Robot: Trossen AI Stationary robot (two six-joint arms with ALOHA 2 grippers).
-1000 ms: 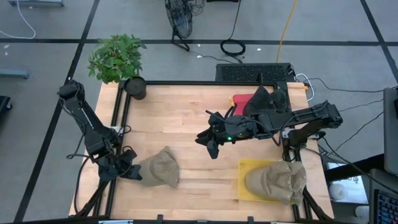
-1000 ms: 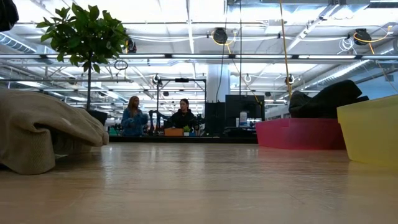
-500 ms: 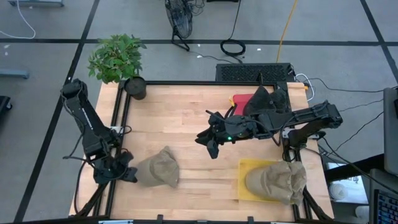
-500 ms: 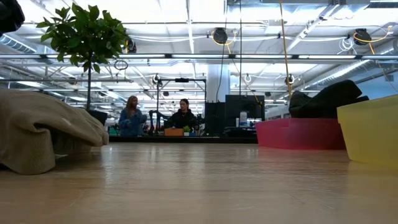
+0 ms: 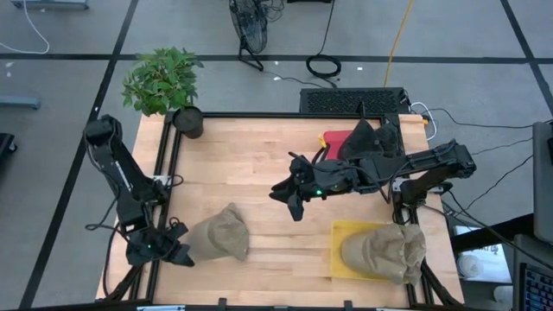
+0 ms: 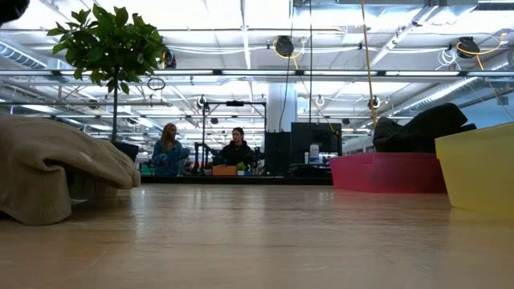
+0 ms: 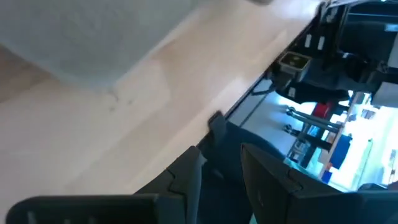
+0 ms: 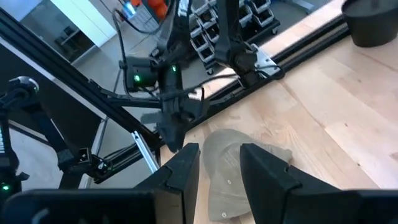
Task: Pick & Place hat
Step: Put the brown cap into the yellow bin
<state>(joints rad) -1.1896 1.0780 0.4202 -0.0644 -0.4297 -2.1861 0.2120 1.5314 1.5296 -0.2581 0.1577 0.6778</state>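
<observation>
Lying on the light wooden table (image 5: 259,164) near its front left corner, the crumpled khaki fabric hat (image 5: 220,233) is free of both arms. The left gripper (image 5: 169,251) sits just beside it at the table's edge, fingers parted and empty. The right gripper (image 5: 287,195) hovers mid-table, also parted, empty.

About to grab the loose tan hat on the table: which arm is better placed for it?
Left, probably. The left pincer sits at the table's near-left edge right beside the loose hat, fingers open. The right pincer hovers mid-table, farther from it, nearer the yellow bin.
</observation>
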